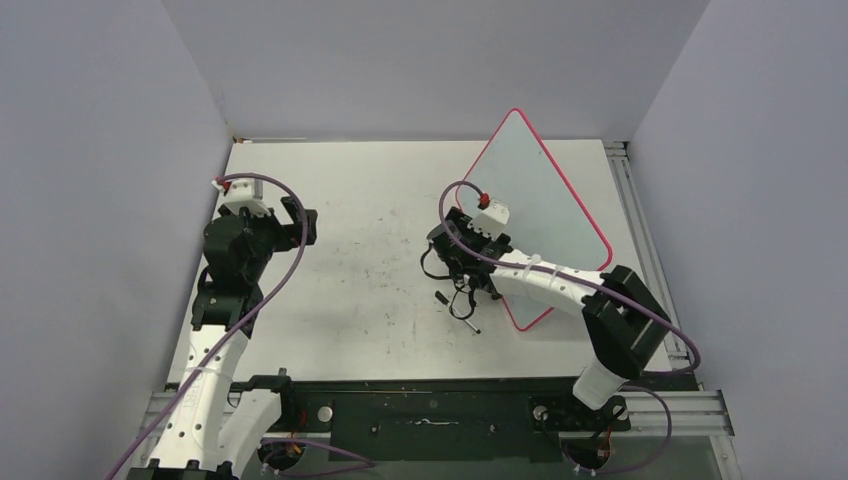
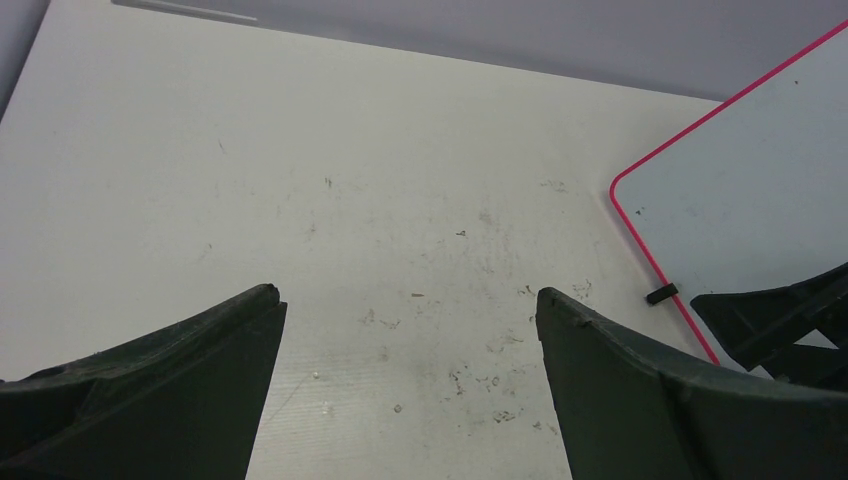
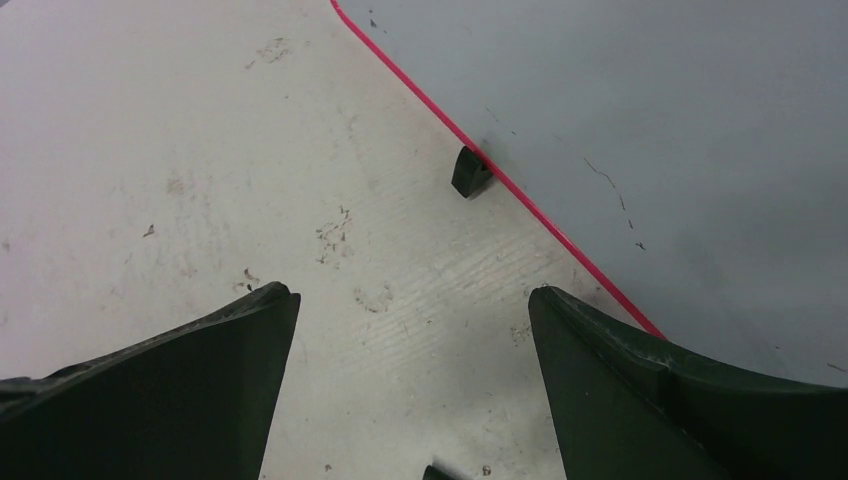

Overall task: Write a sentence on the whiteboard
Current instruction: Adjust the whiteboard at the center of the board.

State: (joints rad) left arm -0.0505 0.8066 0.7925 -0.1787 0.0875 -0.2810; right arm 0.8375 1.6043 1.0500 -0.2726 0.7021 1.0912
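Blank whiteboard [image 1: 545, 215] sat far right on the surface [image 1: 350, 250], right arm nearer.
Right end effector [image 3: 410, 291] hung released and empty beside its red left rim, a dark pen-like stick [image 1: 471, 324] just nearer; left end effector [image 2: 405, 290] gaped empty, well apart.

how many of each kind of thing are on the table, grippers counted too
whiteboard: 1
marker pen: 1
small black piece, maybe a cap: 1
grippers: 2, left gripper and right gripper
total: 5
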